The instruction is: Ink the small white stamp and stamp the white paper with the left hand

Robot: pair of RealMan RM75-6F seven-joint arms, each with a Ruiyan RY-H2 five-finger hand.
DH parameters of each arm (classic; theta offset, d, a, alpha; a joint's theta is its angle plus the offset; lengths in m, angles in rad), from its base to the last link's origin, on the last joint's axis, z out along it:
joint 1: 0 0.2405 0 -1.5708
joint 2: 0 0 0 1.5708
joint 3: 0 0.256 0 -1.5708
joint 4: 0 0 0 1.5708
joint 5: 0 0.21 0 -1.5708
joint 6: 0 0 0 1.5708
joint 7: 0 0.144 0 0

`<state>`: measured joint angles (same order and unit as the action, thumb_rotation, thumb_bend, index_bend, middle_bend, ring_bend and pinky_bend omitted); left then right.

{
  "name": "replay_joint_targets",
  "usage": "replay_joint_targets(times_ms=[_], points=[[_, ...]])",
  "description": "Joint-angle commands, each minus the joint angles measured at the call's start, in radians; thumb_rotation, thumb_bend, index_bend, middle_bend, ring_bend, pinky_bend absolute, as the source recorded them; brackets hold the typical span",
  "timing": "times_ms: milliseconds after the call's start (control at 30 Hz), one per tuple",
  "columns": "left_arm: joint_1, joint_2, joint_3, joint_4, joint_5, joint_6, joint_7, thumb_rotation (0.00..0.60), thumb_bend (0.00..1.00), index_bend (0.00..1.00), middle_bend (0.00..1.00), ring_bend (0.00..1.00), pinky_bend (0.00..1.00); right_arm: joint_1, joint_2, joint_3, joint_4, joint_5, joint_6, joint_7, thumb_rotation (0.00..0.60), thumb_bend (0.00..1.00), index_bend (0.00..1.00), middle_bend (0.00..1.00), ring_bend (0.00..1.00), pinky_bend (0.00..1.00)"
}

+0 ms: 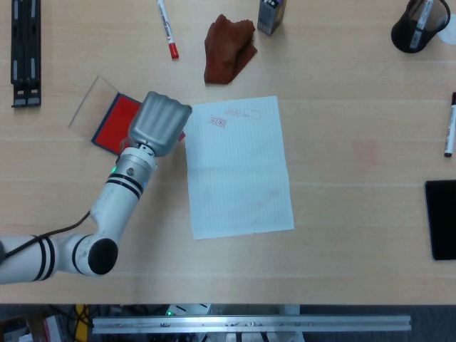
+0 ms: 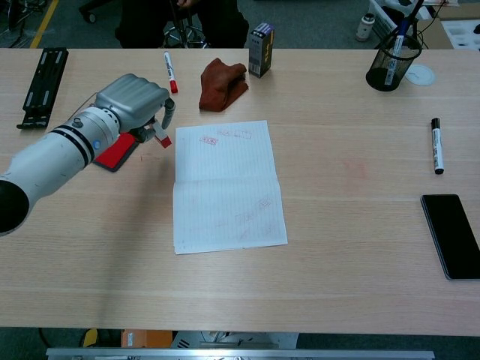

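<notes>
My left hand (image 1: 158, 122) (image 2: 135, 105) hangs between the red ink pad (image 1: 115, 121) (image 2: 112, 154) and the left edge of the white paper (image 1: 239, 171) (image 2: 225, 187). It holds the small white stamp (image 2: 160, 136) under its fingers, red face tilted down toward the paper's upper left corner. In the head view the hand hides most of the stamp. The paper bears faint red marks near its top and lower middle. My right hand does not show in either view.
A red marker (image 1: 166, 28), a brown cloth (image 1: 228, 48) and a small box (image 1: 271, 16) lie behind the paper. A black rail (image 1: 25, 50) sits far left. On the right are a pen cup (image 1: 417, 27), a black marker (image 1: 449, 127) and a phone (image 1: 442, 217).
</notes>
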<state>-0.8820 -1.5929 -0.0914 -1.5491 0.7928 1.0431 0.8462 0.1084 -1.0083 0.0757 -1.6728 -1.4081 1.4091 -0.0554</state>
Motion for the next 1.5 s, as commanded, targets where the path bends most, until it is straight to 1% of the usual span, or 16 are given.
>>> replay_joint_targets(times_ms=[33, 333, 600, 1000, 1500], points=[[-0.012, -0.032, -0.002, -0.002, 0.004, 0.01, 0.014, 0.6, 0.35, 0.53, 1.0, 1.0, 1.0, -0.004, 0.002, -0.002, 0.003, 0.001, 0.002, 0.004, 0.6, 0.12, 0.32, 0.44, 0.36, 0.51], [-0.023, -0.111, 0.021, 0.031, 0.01, 0.019, 0.052, 0.6, 0.35, 0.53, 1.0, 1.0, 1.0, -0.01, 0.003, -0.003, 0.016, 0.006, -0.001, 0.016, 0.6, 0.12, 0.32, 0.44, 0.36, 0.51], [-0.021, -0.158, 0.031, 0.073, 0.011, 0.019, 0.063, 0.6, 0.35, 0.53, 1.0, 1.0, 1.0, -0.011, -0.001, -0.003, 0.029, 0.011, -0.011, 0.024, 0.6, 0.12, 0.32, 0.44, 0.36, 0.51], [-0.014, -0.205, 0.034, 0.127, -0.002, -0.004, 0.061, 0.6, 0.35, 0.53, 1.0, 1.0, 1.0, -0.015, -0.001, -0.001, 0.031, 0.016, -0.01, 0.023, 0.6, 0.12, 0.32, 0.44, 0.36, 0.51], [-0.012, -0.22, 0.029, 0.167, -0.029, -0.038, 0.063, 0.6, 0.35, 0.53, 1.0, 1.0, 1.0, -0.018, -0.004, 0.001, 0.034, 0.022, -0.012, 0.021, 0.6, 0.12, 0.32, 0.44, 0.36, 0.51]])
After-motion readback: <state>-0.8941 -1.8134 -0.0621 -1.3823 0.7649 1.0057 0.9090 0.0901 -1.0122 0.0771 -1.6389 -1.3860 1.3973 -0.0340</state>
